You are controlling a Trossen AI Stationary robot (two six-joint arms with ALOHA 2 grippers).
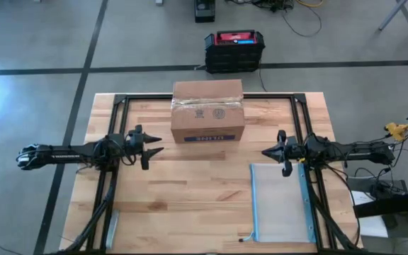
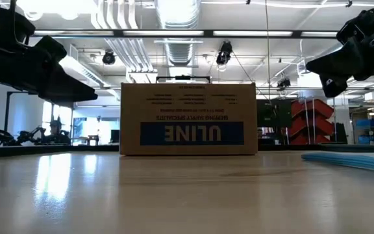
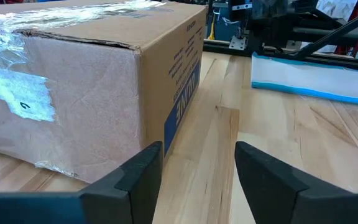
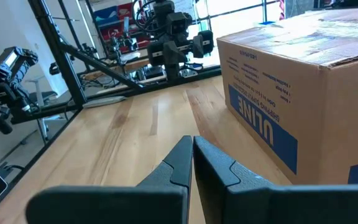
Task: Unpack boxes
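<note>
- The left end effector [image 3: 197,180] fills the foreground of its wrist view, fingers [image 3: 138,177] spread apart and grasping nothing, hovering above the desk [image 1: 190,184] just beside the cardboard box [image 1: 207,112].
- The right end effector [image 4: 192,165] hovers on the box's other side, fingers pressed together, empty, its tips pointing toward the box.
- The cardboard box stands upright and taped shut at the middle of the desk's far half, between the two end effectors and touching neither.
- Its front face carries a blue label [image 2: 191,133] reading "ULINE" above "SHIPPING SUPPLY SPECIALISTS", printed upside down.
- Round printed stamps [image 1: 209,112] sit on its top below the clear tape [image 1: 207,101]; a white sticker [image 3: 22,93] on one side bears a small mark that I cannot read.
- A clear blue-edged zip pouch [image 1: 280,202] lies flat on the desk's right near part.
- A black crate with red top [image 1: 234,49] sits on the floor beyond the desk.
</note>
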